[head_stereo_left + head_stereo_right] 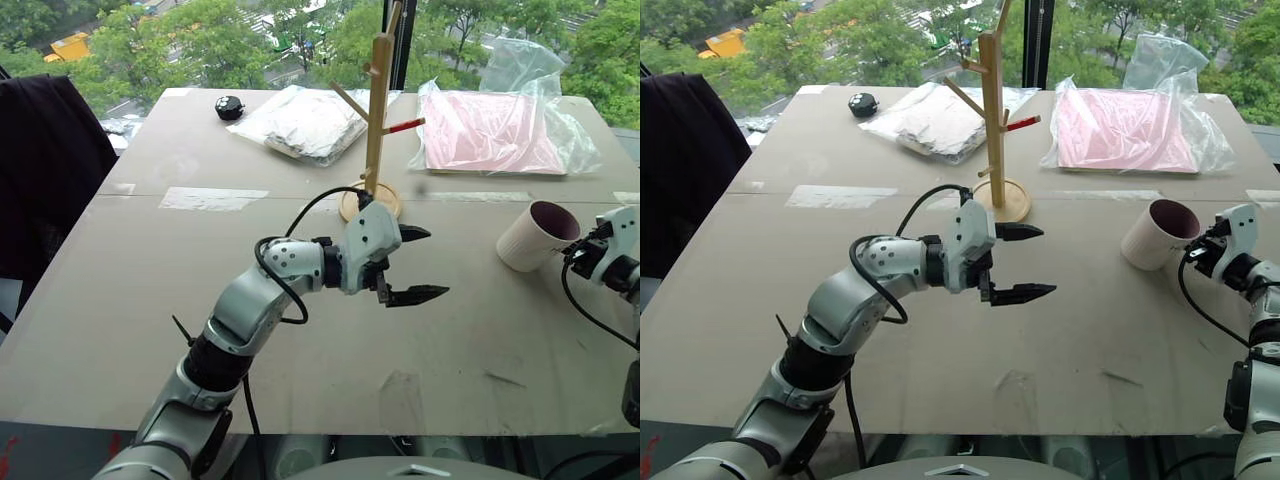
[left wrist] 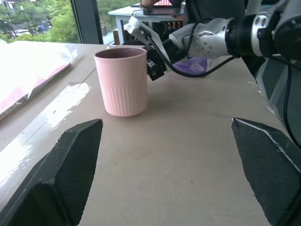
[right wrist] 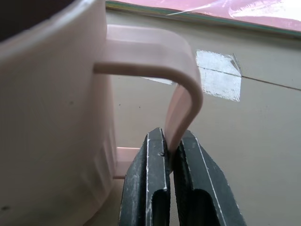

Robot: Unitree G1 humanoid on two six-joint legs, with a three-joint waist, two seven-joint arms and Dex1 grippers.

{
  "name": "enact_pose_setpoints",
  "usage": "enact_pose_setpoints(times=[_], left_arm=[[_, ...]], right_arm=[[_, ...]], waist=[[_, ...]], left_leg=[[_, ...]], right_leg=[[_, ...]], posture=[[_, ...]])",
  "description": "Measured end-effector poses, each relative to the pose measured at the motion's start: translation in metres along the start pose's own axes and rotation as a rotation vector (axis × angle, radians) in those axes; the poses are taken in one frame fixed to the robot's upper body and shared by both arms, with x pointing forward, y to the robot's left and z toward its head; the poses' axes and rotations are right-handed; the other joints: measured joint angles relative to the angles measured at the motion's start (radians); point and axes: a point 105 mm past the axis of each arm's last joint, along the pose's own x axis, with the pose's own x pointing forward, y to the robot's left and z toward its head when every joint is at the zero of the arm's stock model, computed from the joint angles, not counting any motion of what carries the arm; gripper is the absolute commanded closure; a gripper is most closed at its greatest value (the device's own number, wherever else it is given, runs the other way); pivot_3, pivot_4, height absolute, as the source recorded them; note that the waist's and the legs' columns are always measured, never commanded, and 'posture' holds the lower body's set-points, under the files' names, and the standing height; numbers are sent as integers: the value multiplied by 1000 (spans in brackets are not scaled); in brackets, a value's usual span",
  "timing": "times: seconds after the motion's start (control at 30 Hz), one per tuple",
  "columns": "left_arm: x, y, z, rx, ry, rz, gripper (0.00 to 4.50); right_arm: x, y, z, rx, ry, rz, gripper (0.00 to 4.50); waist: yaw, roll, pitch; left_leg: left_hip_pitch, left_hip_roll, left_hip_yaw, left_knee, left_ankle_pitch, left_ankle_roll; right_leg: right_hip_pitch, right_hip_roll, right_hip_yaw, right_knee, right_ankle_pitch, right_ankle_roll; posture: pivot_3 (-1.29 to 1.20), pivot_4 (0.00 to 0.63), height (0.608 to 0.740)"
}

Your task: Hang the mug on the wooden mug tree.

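The mug [image 1: 1156, 234] stands upright on the table [image 1: 1090, 330] at its right side, its dark maroon inside showing in the head views, and it sits well apart from the wooden mug tree [image 1: 992, 120], which rises near the middle of the table toward the far edge on a round disc base. One peg of the tree carries a red tip and no mug hangs on any peg. The right claw [image 3: 173, 155] is closed tight on the mug's handle: in the right wrist view its two black fingers [image 3: 146, 183] pinch the lower stretch of the pale pink loop between them, and the mug's base appears to rest on the table. In the left wrist view the same claw reaches in from behind the mug to that handle. The left claw [image 1: 1018, 262] hovers over the middle of the table in front of the tree's base, pointing level toward the mug with its fingers spread wide and nothing between them. Beyond the tree lie a clear bag with grey-white contents [image 1: 935, 120] and a clear bag holding a pink sheet [image 1: 1125, 130], with a small black object [image 1: 862, 103] near the far left of the table. A dark cloth [image 1: 680, 170] hangs at the left edge.
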Motion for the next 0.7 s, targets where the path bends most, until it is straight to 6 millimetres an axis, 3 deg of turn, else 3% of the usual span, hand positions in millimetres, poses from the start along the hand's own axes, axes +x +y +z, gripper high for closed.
enact_pose_setpoints(times=[0.17, 0.27, 0.53, 0.7], left_arm=[[-16, 8, -10, -68, -79, 154, 0], [-24, 13, -13, -131, -183, 297, 0], [-44, 1, -19, -199, -321, 486, 0], [-49, 5, -4, -146, -436, 551, 0]], right_arm=[[14, 48, 33, -182, 58, 178, 4438], [29, 76, 70, -350, 55, 259, 4438], [52, 105, 137, -580, 83, 338, 4438], [61, 120, 177, -729, 65, 375, 4438]], waist=[[-2, 3, 1], [2, 3, 1], [12, 3, 1], [23, 4, 1]], left_leg=[[0, 0, -1, 0, 0, 0], [0, 0, -2, 0, -2, 3], [-1, -1, -3, 0, -2, 3], [-3, -1, -3, 0, -2, 3]], right_leg=[[-1, 0, 1, 2, 0, 0], [-1, -1, 0, 2, 0, 0], [-2, -2, -2, 1, -2, -4], [-3, -3, -3, 1, -2, -5]], posture=[[0, 150, 740], [0, 150, 740], [0, 150, 740], [0, 150, 740]])
